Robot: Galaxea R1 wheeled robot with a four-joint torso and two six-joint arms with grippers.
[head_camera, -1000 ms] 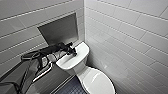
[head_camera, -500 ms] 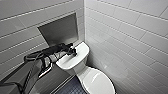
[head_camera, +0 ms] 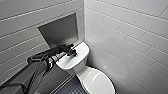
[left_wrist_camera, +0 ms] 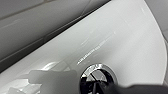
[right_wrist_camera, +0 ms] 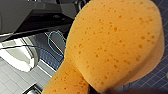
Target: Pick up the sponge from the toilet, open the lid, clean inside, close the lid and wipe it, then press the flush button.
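Head view showed my left gripper (head_camera: 72,53) reaching in over the flat tank end of the toilet (head_camera: 66,62), down close to the white surface. The lid (head_camera: 98,81) lay shut, lower than the gripper and on the side nearer to me. Beyond the gripper, a grey panel (head_camera: 60,31) sat recessed in the tiled wall (head_camera: 130,37).

Left wrist view put the flush button (left_wrist_camera: 98,75), dark with a shiny ring, right at the gripper's tip. I could not tell whether they touched, but that gripper was all but shut.

Right wrist view had the sponge (right_wrist_camera: 112,47) up close against the right gripper (right_wrist_camera: 100,90). The gripper was clamped on the sponge's narrow waist, and the wide orange end stuck out well past the hand. Under the sponge lay dark blue floor tiles (right_wrist_camera: 160,77).
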